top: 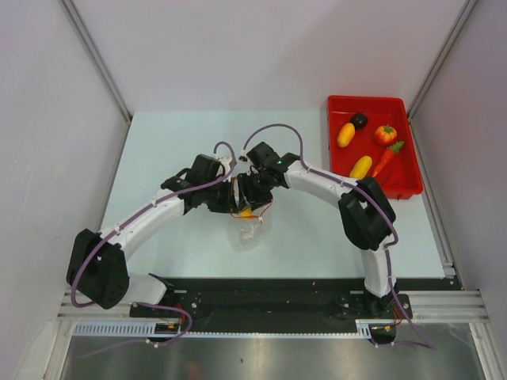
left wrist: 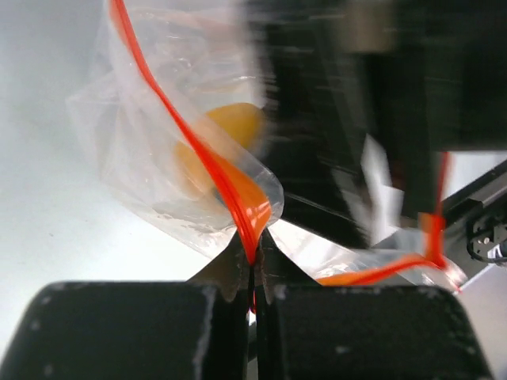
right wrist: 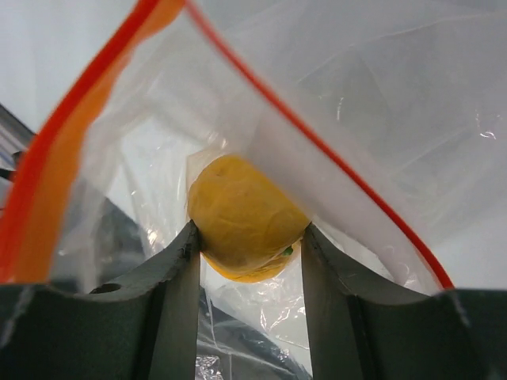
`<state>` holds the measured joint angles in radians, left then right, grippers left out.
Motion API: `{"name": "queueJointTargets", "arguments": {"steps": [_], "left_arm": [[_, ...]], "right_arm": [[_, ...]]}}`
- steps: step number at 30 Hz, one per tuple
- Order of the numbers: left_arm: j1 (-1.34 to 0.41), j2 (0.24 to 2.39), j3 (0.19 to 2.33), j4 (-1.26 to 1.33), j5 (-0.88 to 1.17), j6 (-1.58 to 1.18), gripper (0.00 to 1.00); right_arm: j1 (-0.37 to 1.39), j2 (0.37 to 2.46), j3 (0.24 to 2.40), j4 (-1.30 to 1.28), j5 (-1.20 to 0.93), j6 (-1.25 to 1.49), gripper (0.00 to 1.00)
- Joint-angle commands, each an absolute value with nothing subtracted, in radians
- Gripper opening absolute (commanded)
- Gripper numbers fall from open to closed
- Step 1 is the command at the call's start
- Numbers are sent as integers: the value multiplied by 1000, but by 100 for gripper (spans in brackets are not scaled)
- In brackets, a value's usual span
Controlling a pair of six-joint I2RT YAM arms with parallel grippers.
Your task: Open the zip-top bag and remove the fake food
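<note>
With five plastic toy foods (top: 346, 134) lying in the red rectangular tray (top: 368, 100) at 2 o'clock, the left pincer (left wrist: 253, 269) is clamping the zip strip of the clear crinkly zip-top bag (left wrist: 150, 166) at the centre of the tabletop (top: 174, 142) while the right pincer (right wrist: 249, 233) is gripping the remaining yellow round piece (right wrist: 242, 210) inside.

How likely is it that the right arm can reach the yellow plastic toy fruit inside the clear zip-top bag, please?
Very likely: the left claw pinches the orange-red zip strip, holding open the clear bag, and the right claw sits inside, touching the yellow plastic fruit on both sides.
</note>
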<state>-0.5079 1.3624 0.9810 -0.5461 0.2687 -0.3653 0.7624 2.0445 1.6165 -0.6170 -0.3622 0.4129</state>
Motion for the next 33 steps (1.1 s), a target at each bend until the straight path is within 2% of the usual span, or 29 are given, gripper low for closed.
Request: {"name": "queueJointTargets", "arguments": {"steps": [1, 7, 11, 15, 17, 21, 28, 33], "left_arm": [[-505, 1330, 988, -568, 206, -365, 0], [-502, 1341, 982, -555, 236, -367, 0], [-503, 1344, 971, -519, 294, -362, 0], [-502, 1351, 965, -492, 336, -371, 0], [-503, 1362, 968, -489, 341, -370, 0], [-503, 1414, 988, -511, 371, -362, 0], [-505, 1491, 994, -520, 348, -345, 0], [-505, 1488, 982, -508, 339, -341, 0]], "right_arm": [[749, 1886, 1591, -641, -364, 408, 17], [701, 1796, 1549, -617, -411, 431, 19], [669, 1772, 1523, -580, -452, 436, 25], [661, 1825, 1523, -542, -520, 454, 28], [673, 1861, 1523, -543, -499, 451, 34], [683, 1966, 1520, -549, -382, 427, 36], [684, 2049, 1543, -554, -333, 402, 55], [712, 2007, 1563, -615, -279, 362, 65]]}}
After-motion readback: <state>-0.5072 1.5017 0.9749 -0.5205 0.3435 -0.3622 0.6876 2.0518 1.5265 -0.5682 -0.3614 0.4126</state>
